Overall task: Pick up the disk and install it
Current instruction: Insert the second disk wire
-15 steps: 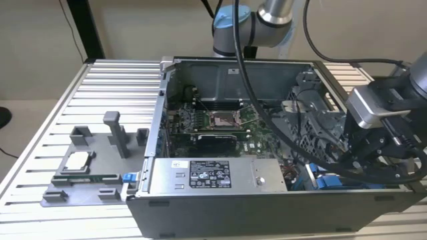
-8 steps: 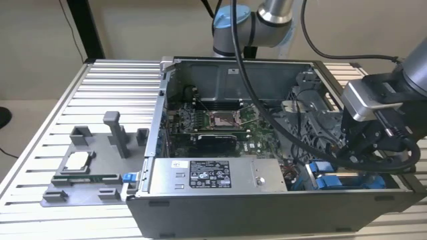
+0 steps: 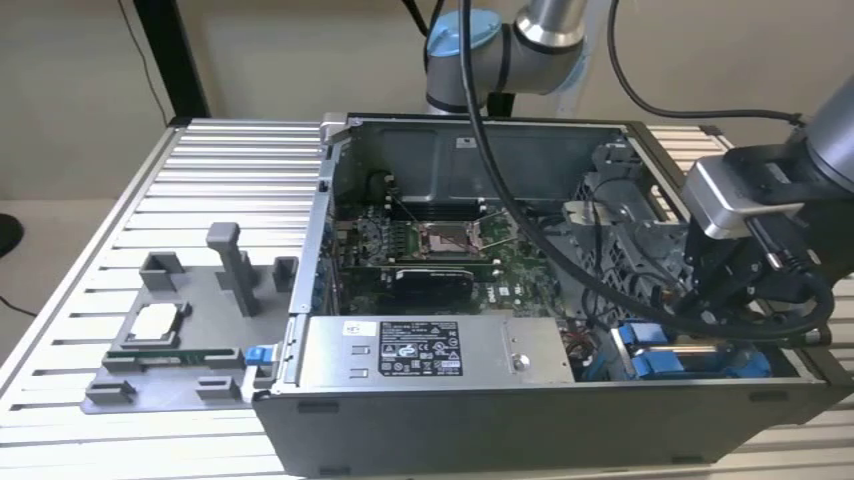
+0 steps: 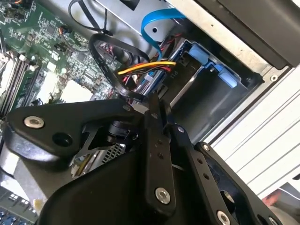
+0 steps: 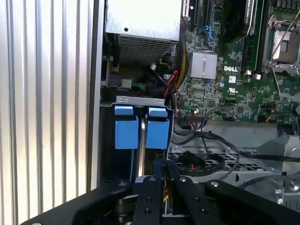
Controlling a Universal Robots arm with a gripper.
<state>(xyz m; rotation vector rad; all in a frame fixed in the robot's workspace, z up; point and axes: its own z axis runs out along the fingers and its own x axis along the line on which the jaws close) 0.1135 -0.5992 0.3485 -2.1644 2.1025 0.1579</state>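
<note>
Slatted aluminium table (image 3: 200,180) carries an open computer case (image 3: 400,410). At lower right in the exterior view, the gripper (image 5: 165,174) hangs inside it, fingers nearly together, just clear of the disk (image 5: 142,133).

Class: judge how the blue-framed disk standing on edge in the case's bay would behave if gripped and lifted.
Probably rigid: the disk shows a straight metal edge. Its blue carrier tabs look like smooth plastic, perhaps slippery and slightly springy. Thin and on edge, it would likely tip if stood unsupported.

Light: even, soft, indoor.
Glare: pale sheen on the ribbed table (image 3: 200,170).
Shadow: deep inside the computer case (image 3: 441,180).
Blur: gripper (image 4: 157,110) linkage fairly sharp in both wrist views.
</note>
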